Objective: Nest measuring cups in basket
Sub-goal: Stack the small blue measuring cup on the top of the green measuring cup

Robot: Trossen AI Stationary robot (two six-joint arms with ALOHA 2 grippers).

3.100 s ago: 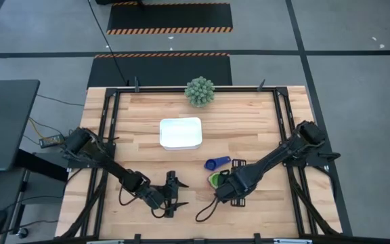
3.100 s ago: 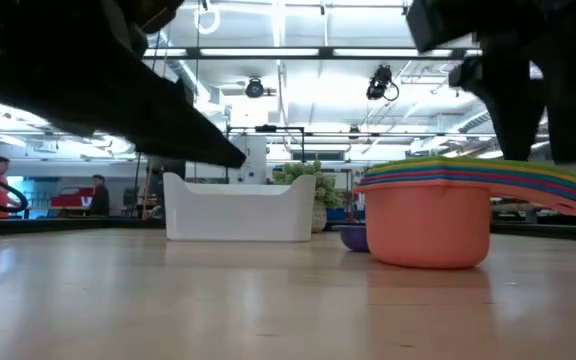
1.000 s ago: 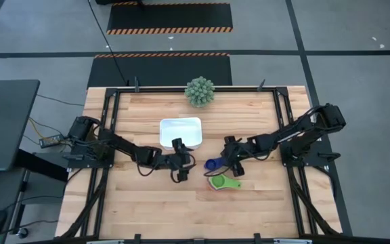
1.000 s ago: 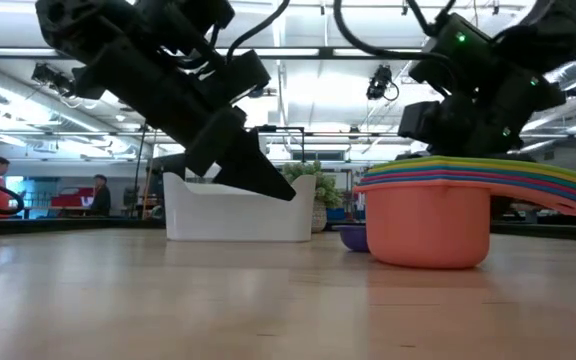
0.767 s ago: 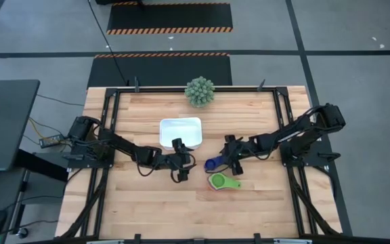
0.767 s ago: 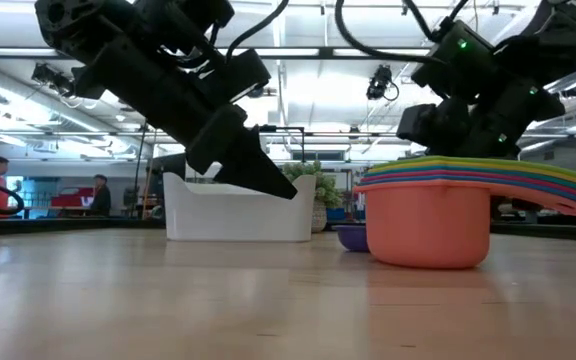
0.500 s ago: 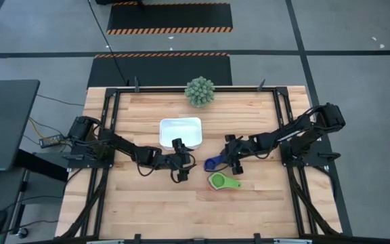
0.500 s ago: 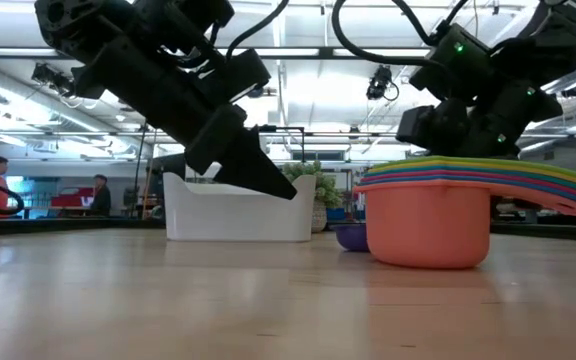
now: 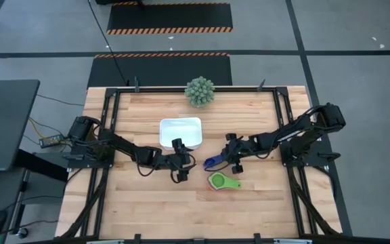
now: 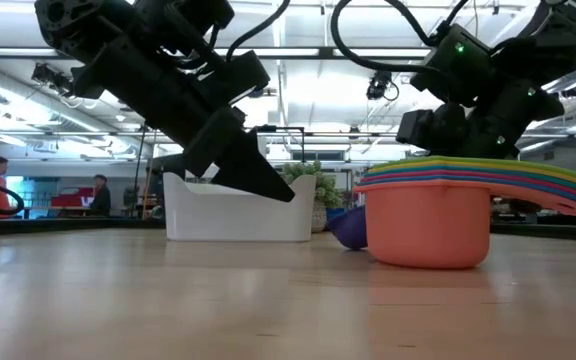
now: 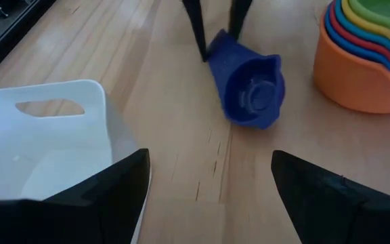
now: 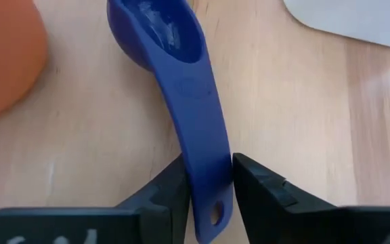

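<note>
**Dark blue scoop pinched by its handle, tipped up off the wood**

The dark blue measuring cup (image 12: 175, 74) is held by the right hand (image 12: 207, 184), whose fingers are closed on the flat handle near the hang-hole end. In the left wrist view the bowl is seen tilted up on its side, hollow facing out, just beside the nested stack of cups (image 11: 371, 54) and between that stack and the basket (image 11: 46, 149).

Handling is judged to be easy on weight: thin moulded plastic, rigid, nearly nothing to lift. The catch is a smooth, glossy surface and a narrow handle, so a pinch this far out could let the bowl swing or twist. A grip closer to the bowl would probably be steadier, though the handle is the only flat part offered.

The stack is made of graded round scoops, orange outermost, then red, blue, yellow and green rims stepped inside. The basket is a white, shallow, rounded tub with a cut-out grip in its wall, matte and stiff-looking. The counter (image 9: 147, 203) is pale butcher-block wood.

The left hand (image 11: 208, 179) is held wide open and empty, right by the basket's corner.
</note>
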